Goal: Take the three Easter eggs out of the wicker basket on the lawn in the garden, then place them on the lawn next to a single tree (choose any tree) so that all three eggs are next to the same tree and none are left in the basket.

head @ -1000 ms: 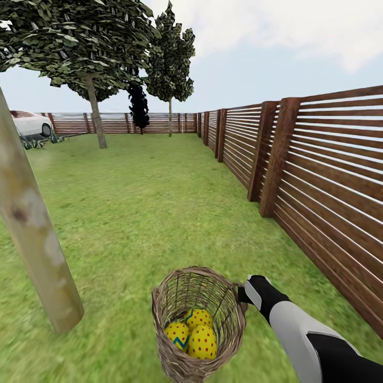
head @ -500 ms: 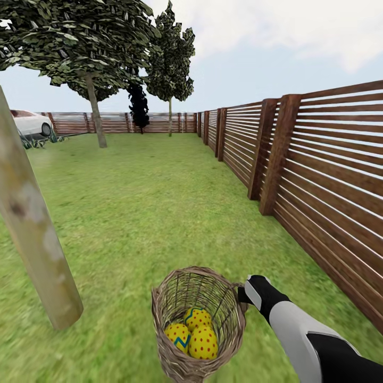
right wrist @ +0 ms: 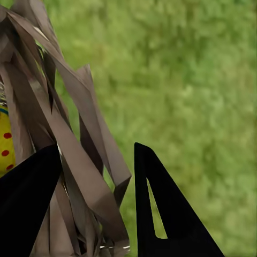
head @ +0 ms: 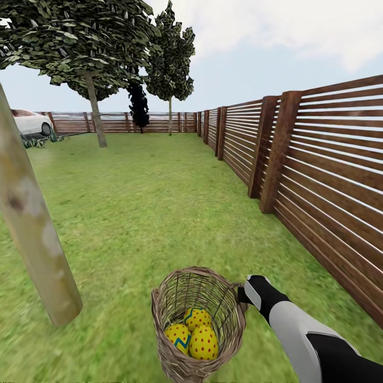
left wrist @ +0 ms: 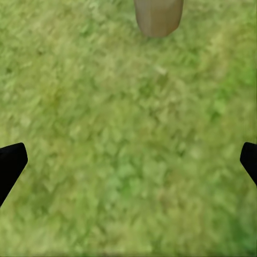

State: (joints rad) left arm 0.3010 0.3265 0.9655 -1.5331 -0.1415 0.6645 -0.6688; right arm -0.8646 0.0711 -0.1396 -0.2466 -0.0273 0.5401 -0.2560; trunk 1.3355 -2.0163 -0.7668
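On the lawn, low in the head view and just left of the right arm, is the wicker basket. It is tilted, its round open mouth turned up toward the head camera so its depth runs down and away; I cannot tell whether its base touches the grass. All three Easter eggs lie together at its bottom, touching one another: one on the left with its green zigzag band showing, one behind at the top of the cluster, one in front on the right. The front egg stands with its long axis roughly upright in the picture.

The right gripper is clamped on the basket's rim on the side nearest the fence: in the right wrist view its two dark fingers straddle the grey-brown wicker strips, with a sliver of yellow, red-dotted egg showing through the weave beside them.

The left gripper hangs spread wide over bare grass, holding nothing, the foot of a pale trunk ahead of it.

That tree rises, leaning, near the basket on its left. The slat fence runs along the right side of the garden, with more trees and a white car far off.
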